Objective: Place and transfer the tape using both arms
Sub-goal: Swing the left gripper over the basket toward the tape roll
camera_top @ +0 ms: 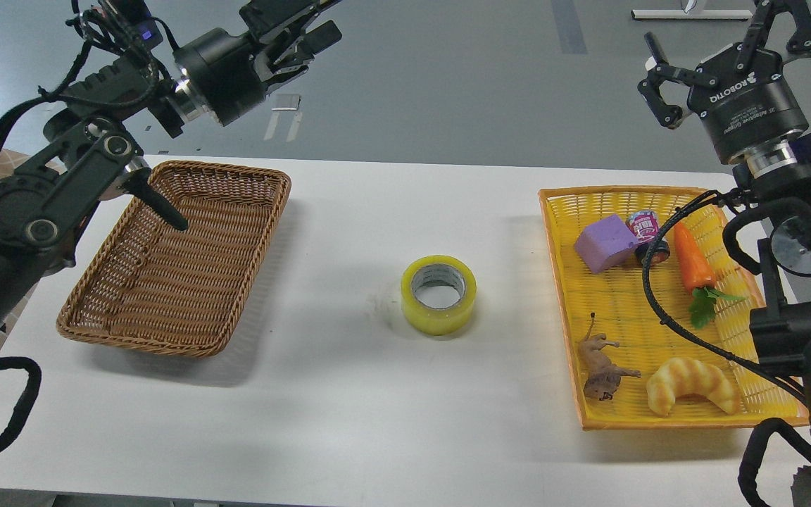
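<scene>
- Nearest in the head view, the front strip of the white counter [349, 422] lies bare between the two arms' lower links.
- Near the right front, the yellow tray [560, 282] holds a croissant toy [690, 384] and a small brown animal figure [602, 370] at its near end, with a carrot toy [694, 260], a purple block [604, 243] and a small can [646, 229] further back.
- The tape [438, 294] sits at mid-depth in the centre of the counter, lying flat with its core hole facing up, well apart from both containers and touched by neither arm.
- To the left at about the same depth, the brown wicker basket [173, 257] holds nothing that can be seen.
- Furthest back and raised above the counter, the left claw [300, 42] hangs beyond the basket's far edge; its fingers look spread with nothing between them.
- The right claw [726, 53] is held high behind the tray, fingers parted and curled inward around empty space.
- As a judgement: the tape rests midway between tray and basket, which fits a placing step already done by the right arm. The pickup by the left arm and the drop into the basket look to be what remains; the basket as goal is a guess.
</scene>
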Available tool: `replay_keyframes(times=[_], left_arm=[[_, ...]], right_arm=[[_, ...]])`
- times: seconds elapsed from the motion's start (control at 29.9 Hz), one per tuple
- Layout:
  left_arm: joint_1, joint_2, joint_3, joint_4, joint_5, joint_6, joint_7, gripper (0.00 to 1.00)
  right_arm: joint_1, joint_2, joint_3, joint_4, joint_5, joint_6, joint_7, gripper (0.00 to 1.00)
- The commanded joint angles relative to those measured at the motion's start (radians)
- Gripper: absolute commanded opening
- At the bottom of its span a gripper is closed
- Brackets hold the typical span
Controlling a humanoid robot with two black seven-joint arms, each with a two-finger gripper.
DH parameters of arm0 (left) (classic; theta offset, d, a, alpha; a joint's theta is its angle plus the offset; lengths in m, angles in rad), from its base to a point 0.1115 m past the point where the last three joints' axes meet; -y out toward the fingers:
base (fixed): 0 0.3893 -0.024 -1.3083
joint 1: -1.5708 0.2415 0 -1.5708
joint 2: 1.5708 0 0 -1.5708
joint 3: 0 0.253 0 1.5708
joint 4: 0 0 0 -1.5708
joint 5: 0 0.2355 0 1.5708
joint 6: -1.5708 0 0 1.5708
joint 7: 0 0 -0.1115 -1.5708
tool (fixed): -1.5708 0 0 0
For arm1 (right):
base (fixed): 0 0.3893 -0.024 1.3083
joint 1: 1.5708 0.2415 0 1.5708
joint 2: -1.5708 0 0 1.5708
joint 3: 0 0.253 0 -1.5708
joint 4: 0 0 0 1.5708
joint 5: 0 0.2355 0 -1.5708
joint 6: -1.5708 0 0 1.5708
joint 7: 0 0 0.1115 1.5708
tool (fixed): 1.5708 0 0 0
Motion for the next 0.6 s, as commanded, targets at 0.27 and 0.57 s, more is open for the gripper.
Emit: replay_keyframes(times=[0.27, 0.57], left_arm=[[0.006, 0.014, 0.05, -0.01, -0.003, -0.011, -0.002, 0.98], [0.0, 0.015, 0.147, -0.009, 0.001, -0.007, 0.057, 0.98]], right_arm=[[0.0, -0.002, 0.016, -0.003, 0.0, 0.0, 0.001, 1.0], [-0.012, -0.001, 0.018, -0.008, 0.0, 0.0, -0.001, 1.0]])
